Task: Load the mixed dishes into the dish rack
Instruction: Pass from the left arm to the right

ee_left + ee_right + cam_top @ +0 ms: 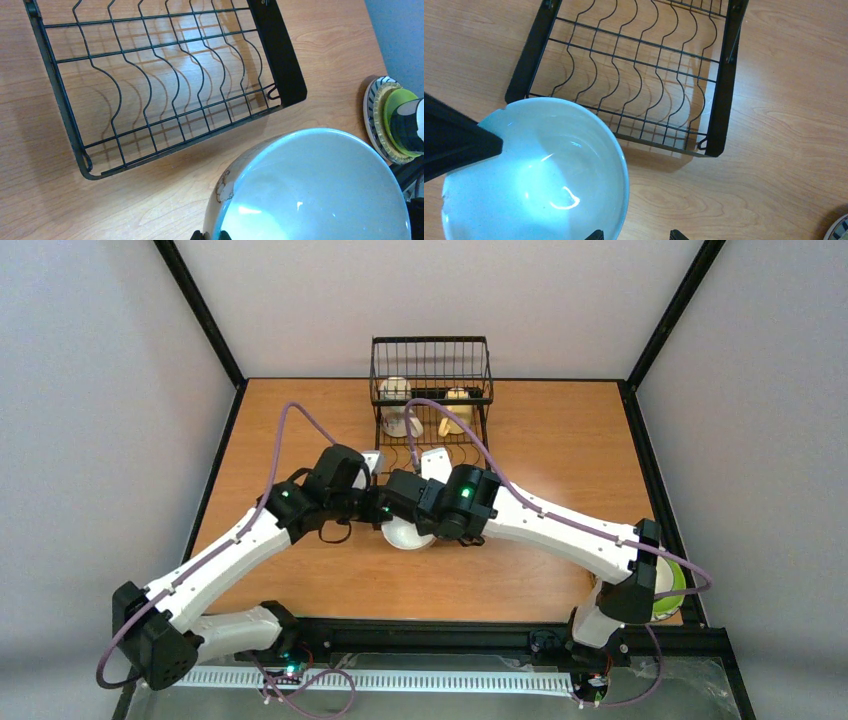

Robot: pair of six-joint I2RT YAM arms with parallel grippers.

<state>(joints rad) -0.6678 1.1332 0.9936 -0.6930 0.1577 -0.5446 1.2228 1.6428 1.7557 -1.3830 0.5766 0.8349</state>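
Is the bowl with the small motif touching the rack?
Apart. In the left wrist view, a strip of bare table shows between the bowl and the near edge of the rack.

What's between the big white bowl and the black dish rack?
Only bare wooden table shows between the white bowl and the dish rack. You can see it in the left wrist view.
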